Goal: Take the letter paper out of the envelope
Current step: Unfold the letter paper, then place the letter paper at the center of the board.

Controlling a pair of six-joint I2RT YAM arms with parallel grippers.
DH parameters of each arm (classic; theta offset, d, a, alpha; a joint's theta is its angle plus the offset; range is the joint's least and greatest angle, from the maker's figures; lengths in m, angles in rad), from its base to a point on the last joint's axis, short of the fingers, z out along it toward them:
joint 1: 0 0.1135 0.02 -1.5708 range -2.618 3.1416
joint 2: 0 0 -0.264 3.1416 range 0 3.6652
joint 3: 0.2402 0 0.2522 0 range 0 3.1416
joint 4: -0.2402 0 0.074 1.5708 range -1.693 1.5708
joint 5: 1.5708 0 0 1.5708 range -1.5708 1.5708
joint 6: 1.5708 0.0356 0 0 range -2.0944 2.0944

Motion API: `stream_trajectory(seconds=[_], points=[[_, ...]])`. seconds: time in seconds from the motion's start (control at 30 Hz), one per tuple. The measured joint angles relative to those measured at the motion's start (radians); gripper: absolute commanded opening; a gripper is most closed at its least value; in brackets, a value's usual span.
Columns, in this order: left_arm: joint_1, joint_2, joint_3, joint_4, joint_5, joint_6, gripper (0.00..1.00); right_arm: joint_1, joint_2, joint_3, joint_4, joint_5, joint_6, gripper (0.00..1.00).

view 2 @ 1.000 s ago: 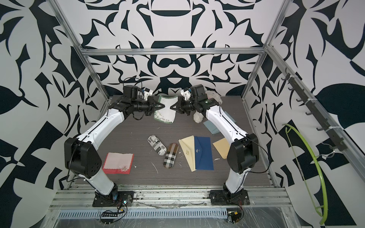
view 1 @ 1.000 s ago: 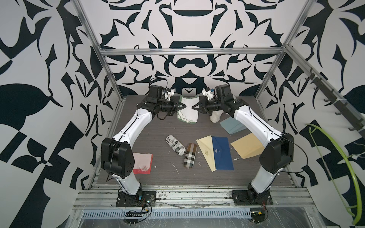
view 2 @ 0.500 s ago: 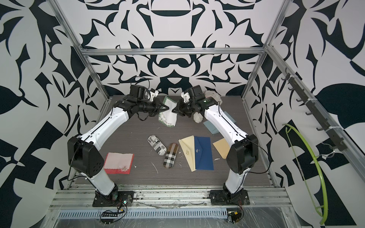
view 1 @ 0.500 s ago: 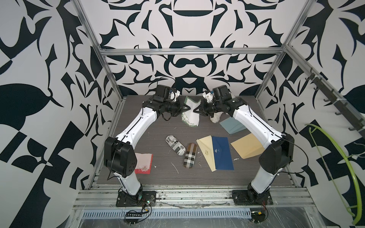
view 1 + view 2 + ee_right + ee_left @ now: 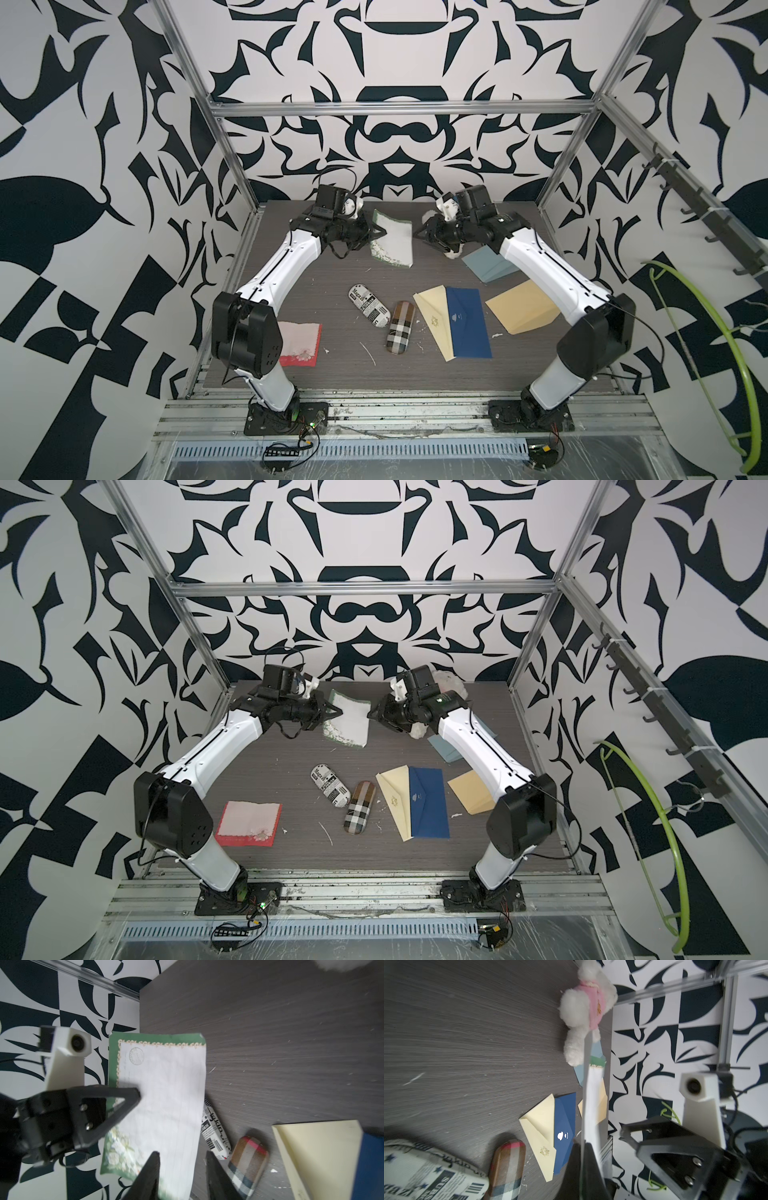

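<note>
Pinches the letter paper [image 5: 395, 244] at one edge in the closed left gripper [image 5: 375, 235], raised over the far part of the table [image 5: 332, 328]. Holds the right gripper [image 5: 420, 233] just beside the opposite edge, jaws parted, clamping nothing. Hangs well apart from the blue envelope [image 5: 467, 328].

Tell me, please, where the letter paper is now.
In both top views the letter paper is at the far middle of the table, pinched by the left end effector, the open right end effector beside it.
</note>
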Motion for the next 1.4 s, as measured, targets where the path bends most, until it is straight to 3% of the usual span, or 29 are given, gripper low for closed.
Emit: stream_trajectory(seconds=[0.2,0.43,0.57,1.0,1.4], points=[[0.167,-0.172,-0.264,0.076,-0.129,-0.093,0.0,-0.02,-0.135,-0.098,0.122,0.023,0.001,0.44],[0.366,-0.406,-0.621,0.234,-0.394,-0.277,0.0,-0.018,-0.153,-0.185,0.232,-0.019,0.019,0.43],[0.436,-0.427,-0.796,0.36,-0.487,-0.406,0.0,-0.018,-0.153,-0.214,0.267,-0.055,0.032,0.42],[0.449,-0.235,-0.828,0.518,-0.565,-0.49,0.0,-0.017,-0.154,-0.248,0.339,-0.111,0.068,0.41],[0.449,-0.126,-0.809,0.476,-0.565,-0.489,0.0,-0.017,-0.154,-0.255,0.345,-0.113,0.077,0.4]])
